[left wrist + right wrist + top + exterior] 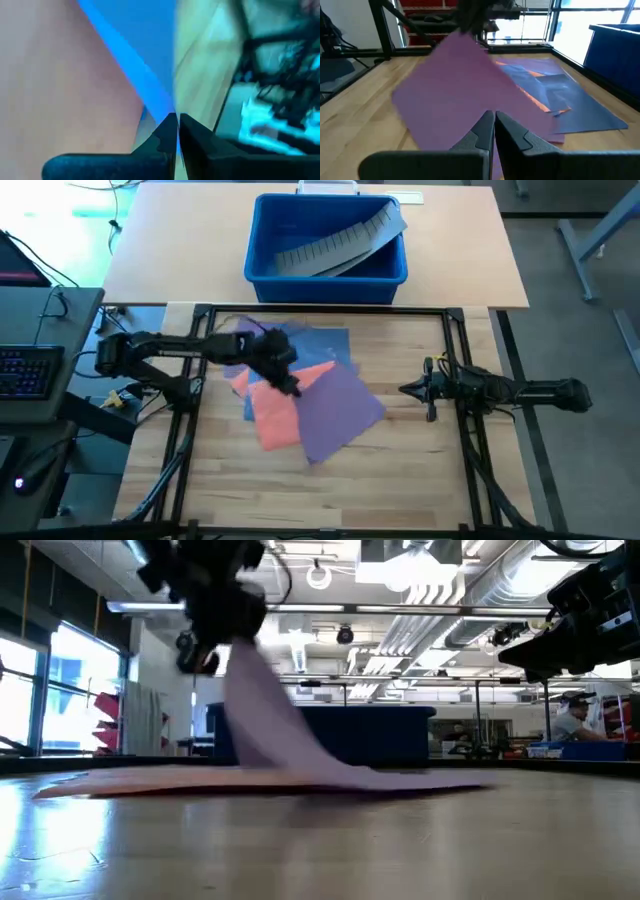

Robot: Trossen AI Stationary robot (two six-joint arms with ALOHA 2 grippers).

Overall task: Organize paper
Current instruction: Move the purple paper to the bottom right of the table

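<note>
Pale wooden table [400,480] under a loose overlapping heap of orange, purple and blue paper [330,415].

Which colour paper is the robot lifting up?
The purple sheet. The left gripper pinches one corner and raises it, while the orange and blue sheets lie flat on the table.

Beyond the left claw [215,650], bright windows [70,690] light the room's side. Exposed ceiling ducts [470,585] run overhead. Under the right claw [408,389] lies a pale wooden bench [400,480]; grey floor [590,310] flanks it.
</note>
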